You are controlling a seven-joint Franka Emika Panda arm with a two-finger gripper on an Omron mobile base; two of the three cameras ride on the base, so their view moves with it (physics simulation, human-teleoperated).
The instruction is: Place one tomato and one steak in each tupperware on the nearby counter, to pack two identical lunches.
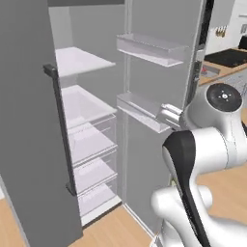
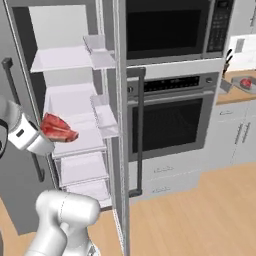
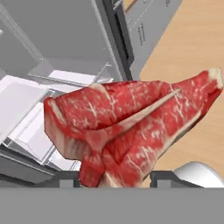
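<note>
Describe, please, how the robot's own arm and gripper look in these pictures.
The arm is glossy white with rounded, bulbous links, a black band around one joint and a dark round cap with a small white mark at its centre. The gripper shows two small dark grey finger tips. No cables are visible.

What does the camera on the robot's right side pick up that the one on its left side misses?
The right base view alone shows the steak held at the gripper, plus the oven and microwave. The left base view alone shows the fridge's door bins from the front and a black stovetop. Both show the open fridge shelves and the white arm.
</note>
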